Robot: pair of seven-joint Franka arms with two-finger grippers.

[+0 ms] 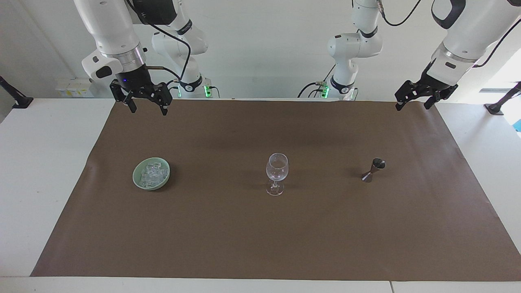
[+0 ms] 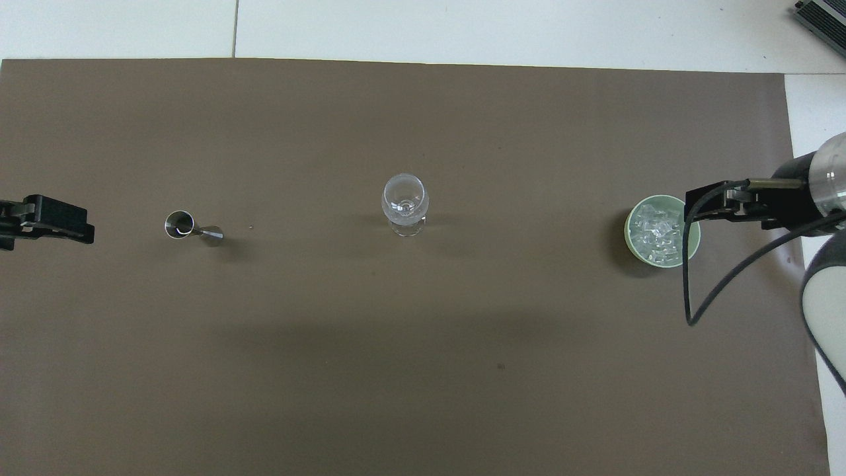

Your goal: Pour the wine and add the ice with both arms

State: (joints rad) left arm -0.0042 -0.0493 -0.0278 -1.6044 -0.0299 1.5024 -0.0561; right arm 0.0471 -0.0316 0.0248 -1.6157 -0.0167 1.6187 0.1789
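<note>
Both arms hung high over the robots' edge of the brown mat, nothing picked up. The right hand was over the mat's edge at the right arm's end, fingers spread and empty. The left hand hovered at the other corner, also spread and holding nothing.

Down on the worktop, three things stood in a row, well apart. The ice sat heaped in a green bowl toward the right arm's end. The wine glass stood upright in the middle and looked empty. A small metal jigger stood toward the left arm's end.

By my reading the first reach had yet to begin. To do it well, the left hand would want to come down squarely on the jigger's narrow waist and keep it level while carrying it. The glass is tall and top-heavy, so any pour should happen from above the rim without nudging it. The right hand would need a slow descent at the bowl, since slippery cubes could squirt away.

The facing view showed both hands clear of everything, high above the mat. The overhead view made the right hand seem to lie across the bowl's rim, which was only height. It did show the jigger's open cup, though I could not tell whether it held liquid.
</note>
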